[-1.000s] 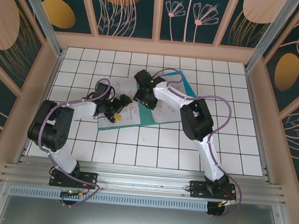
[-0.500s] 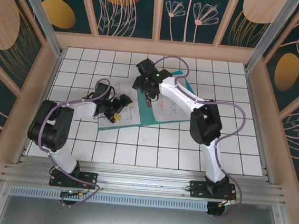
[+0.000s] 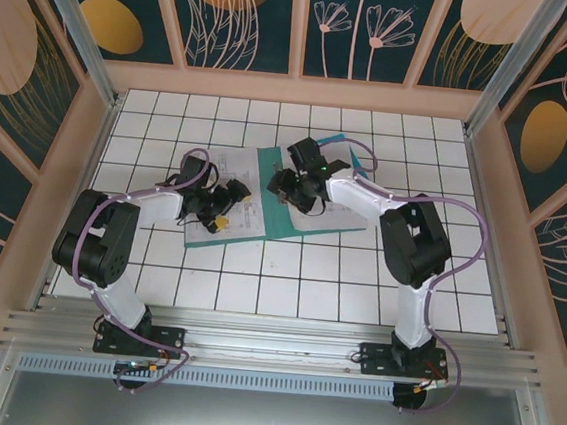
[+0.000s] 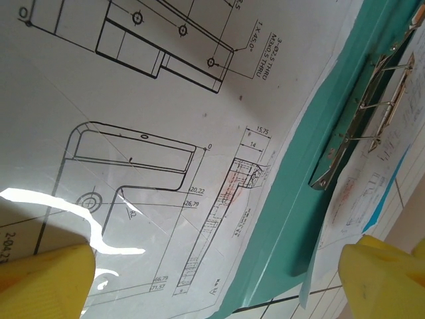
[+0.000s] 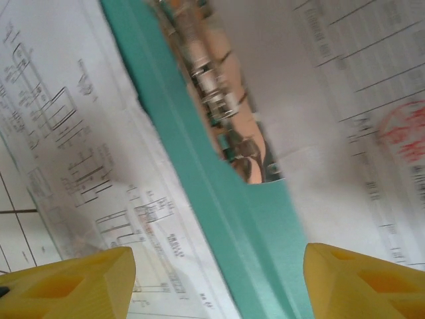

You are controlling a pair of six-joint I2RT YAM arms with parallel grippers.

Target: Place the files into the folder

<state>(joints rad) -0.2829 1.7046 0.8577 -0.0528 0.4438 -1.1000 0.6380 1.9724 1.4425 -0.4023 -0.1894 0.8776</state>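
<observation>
Teal folder, open and flat, its clip-bearing spine directly under the right jaws. Printed white files cover both leaves; the left jaws stand over the left-hand sheet.

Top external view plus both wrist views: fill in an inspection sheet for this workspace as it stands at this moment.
Surface: white tiled table with black grid lines.
Job's things: teal folder lies open and flat; white printed files lie on both sides of its spine; a metal clip sits on its inside.
Clutter: a blue sheet or folder sticks out at the back right.
Grippers: left gripper open, over the left-hand sheet; right gripper open, over the folder's spine; neither holds anything.
Cables: purple cables run along both arms.
Surroundings: floral wall panels on three sides; aluminium rails at the near edge.
</observation>
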